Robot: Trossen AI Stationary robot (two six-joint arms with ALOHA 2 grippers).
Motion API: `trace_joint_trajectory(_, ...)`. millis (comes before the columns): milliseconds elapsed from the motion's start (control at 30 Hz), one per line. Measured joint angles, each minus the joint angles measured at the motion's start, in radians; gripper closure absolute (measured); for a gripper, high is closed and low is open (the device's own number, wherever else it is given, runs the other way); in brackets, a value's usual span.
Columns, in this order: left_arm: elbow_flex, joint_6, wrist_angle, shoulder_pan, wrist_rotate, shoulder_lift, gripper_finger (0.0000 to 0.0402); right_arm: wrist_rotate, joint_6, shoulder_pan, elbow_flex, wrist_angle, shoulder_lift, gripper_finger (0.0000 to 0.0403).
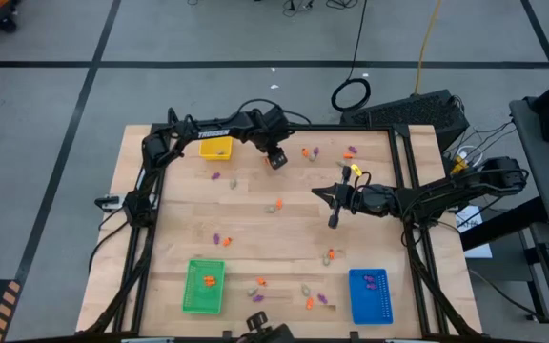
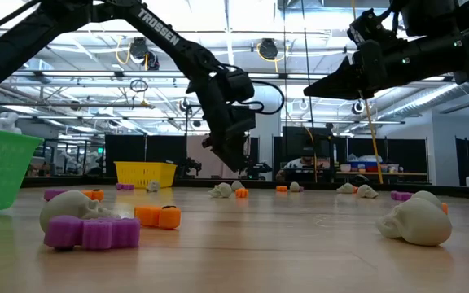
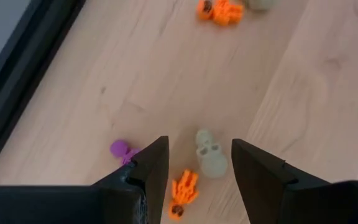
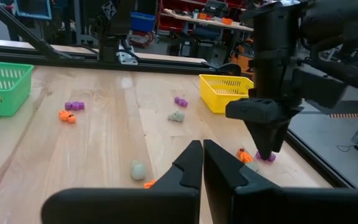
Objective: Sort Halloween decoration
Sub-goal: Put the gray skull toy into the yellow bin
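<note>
Left gripper points down just beside the yellow tray, jaws released above a beige skull. Right gripper hovers farther off, clenched empty.

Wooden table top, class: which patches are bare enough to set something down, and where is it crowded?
Bare: the strip of wooden table top between the yellow plastic tray and the green plastic tray; also between the right gripper and the blue plastic tray. Crowded: trinkets between the green and blue trays, and beside the left gripper.

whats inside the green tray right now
The green tray holds one orange trinket on its mesh floor. Nothing else shows inside from above; in the right wrist view its wall partly screens the contents.
</note>
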Motion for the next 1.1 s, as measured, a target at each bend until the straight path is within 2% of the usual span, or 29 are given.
trace_joint_trajectory(433, 0.0, -0.034, -0.006, 0.001, 0.004, 0.0, 0.023, 0.002, 0.0, 0.0, 0.001, 0.027, 0.0, 0.0403)
trace_joint_trajectory(767, 0.0, -0.058, -0.007, 0.002, 0.016, 0.075, 0.023, 0.002, 0.011, 0.0, 0.002, 0.026, 0.0, 0.0403)
trace_joint_trajectory(1100, 0.0, -0.05, -0.019, 0.005, 0.01, 0.075, 0.023, 0.002, 0.011, -0.002, 0.002, 0.021, 0.0, 0.0403)
